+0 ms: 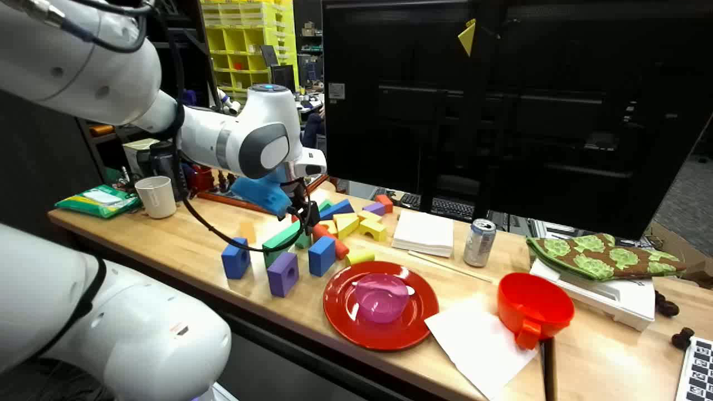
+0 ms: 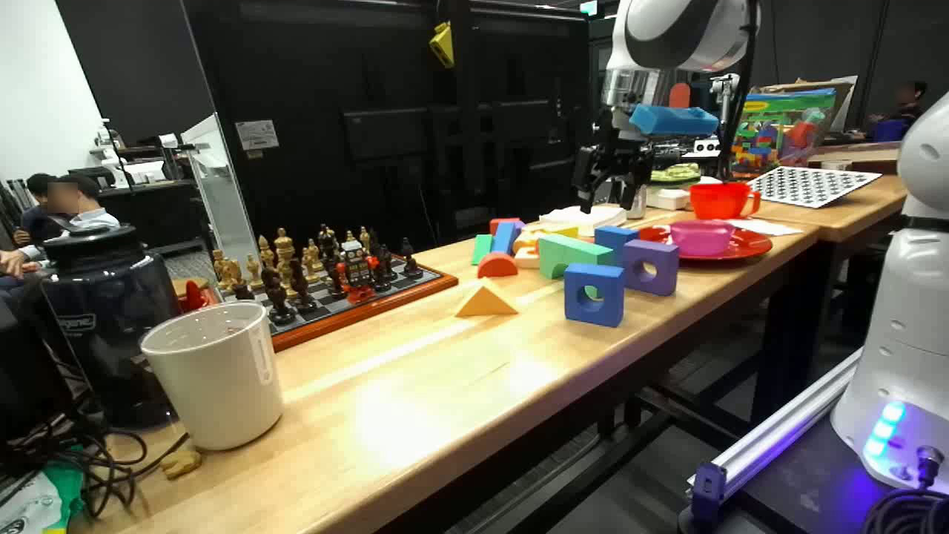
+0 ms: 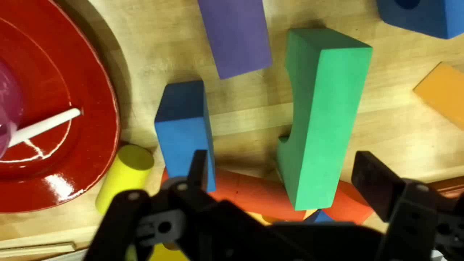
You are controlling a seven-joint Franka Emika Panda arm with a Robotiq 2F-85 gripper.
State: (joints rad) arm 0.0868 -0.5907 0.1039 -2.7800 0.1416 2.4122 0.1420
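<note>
Tool (image 3: 285, 172) downward above coloured blocks (image 3: 329, 130)

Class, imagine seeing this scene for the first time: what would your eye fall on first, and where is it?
Probably the glossy red plate near the edge of the wooden table, with a translucent pink bowl on it. Next, perhaps, the brightly coloured blocks crowded beside the plate, with the open, empty gripper hanging above them. Behind the table, a huge black panel fills much of an exterior view.
</note>
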